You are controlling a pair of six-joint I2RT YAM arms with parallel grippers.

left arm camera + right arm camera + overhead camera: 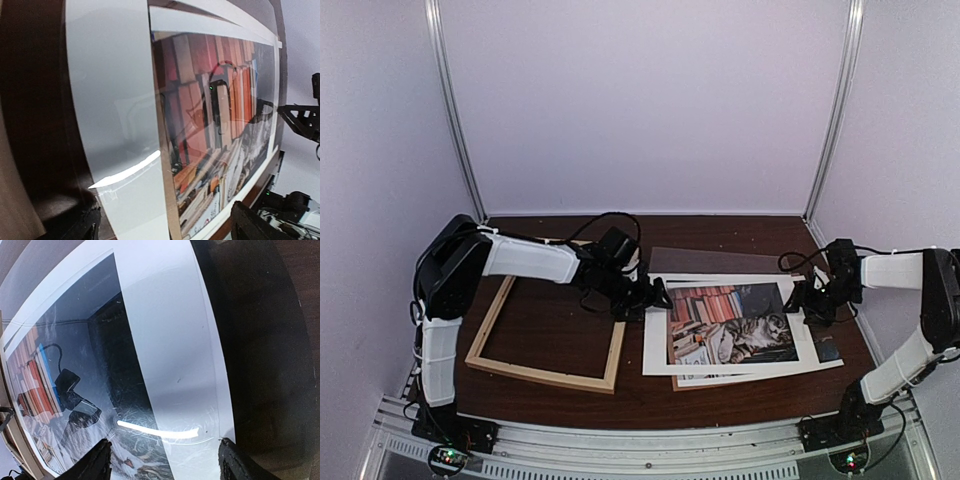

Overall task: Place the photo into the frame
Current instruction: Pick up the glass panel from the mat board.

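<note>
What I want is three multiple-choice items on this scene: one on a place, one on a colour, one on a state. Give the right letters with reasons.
1. In the top view, where does the wooden picture frame lie?
A. on top of the cat photo
B. left of the cat photo
C. right of the cat photo

2. What colour are most of the book spines in the photo?
A. green
B. purple
C. red-orange

3. What state is the frame in?
A. empty
B. holding the photo
C. propped upright

Answers:
1 B: the frame lies flat on the left, and the photo is beside it on the right.
2 C: red-orange spines fill the print's upper left.
3 A: the bare dark table shows through its opening.
</note>
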